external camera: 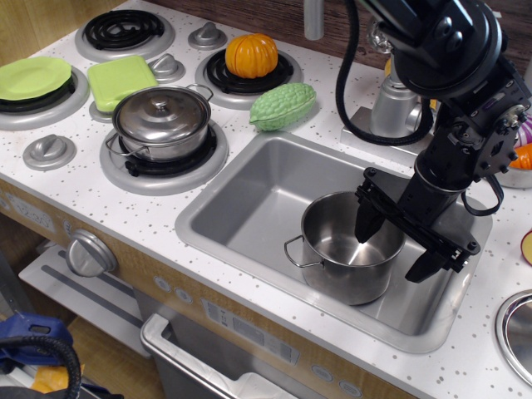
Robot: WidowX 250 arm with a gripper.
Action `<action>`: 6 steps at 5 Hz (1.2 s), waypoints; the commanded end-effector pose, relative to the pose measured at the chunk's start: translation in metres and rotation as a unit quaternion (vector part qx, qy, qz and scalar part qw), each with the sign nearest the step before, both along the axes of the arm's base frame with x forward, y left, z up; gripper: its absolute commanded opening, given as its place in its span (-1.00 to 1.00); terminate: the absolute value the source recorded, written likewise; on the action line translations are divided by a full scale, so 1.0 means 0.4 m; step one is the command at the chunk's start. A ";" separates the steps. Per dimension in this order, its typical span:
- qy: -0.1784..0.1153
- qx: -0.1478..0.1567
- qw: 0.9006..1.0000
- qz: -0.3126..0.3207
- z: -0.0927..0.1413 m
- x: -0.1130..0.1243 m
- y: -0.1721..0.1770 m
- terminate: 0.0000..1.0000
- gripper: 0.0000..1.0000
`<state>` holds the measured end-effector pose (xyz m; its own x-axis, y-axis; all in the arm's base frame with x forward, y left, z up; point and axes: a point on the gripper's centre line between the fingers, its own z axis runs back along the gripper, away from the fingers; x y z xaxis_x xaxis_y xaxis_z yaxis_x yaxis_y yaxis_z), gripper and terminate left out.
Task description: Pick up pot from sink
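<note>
The pot point(345, 258) is small, shiny steel, without a lid, and stands upright in the right part of the grey sink point(249, 208). One wire loop handle shows on its left side. My gripper point(395, 245) is open and straddles the pot's right wall: one finger point(366, 218) hovers above the pot's opening, the other finger point(426, 264) hangs outside it, over the sink's right side. The pot rests on the sink floor.
A lidded steel pot point(162, 120) sits on the front burner left of the sink. A green gourd point(283, 105), an orange pumpkin point(251, 55), green plates point(33, 77) and a faucet base point(395, 108) lie behind. A round steel bowl point(517, 332) sits at far right.
</note>
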<state>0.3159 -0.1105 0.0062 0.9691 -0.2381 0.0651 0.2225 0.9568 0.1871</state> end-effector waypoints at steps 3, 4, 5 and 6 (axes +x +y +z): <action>-0.023 -0.026 0.999 -0.030 -0.065 -0.006 0.010 -1.00 1.00; -0.039 -0.044 0.998 -0.035 -0.088 -0.007 0.020 -1.00 1.00; -0.042 -0.042 0.998 -0.032 -0.091 -0.002 0.021 -1.00 -1.00; -0.048 -0.044 0.997 -0.038 -0.101 0.002 0.029 -1.00 -1.00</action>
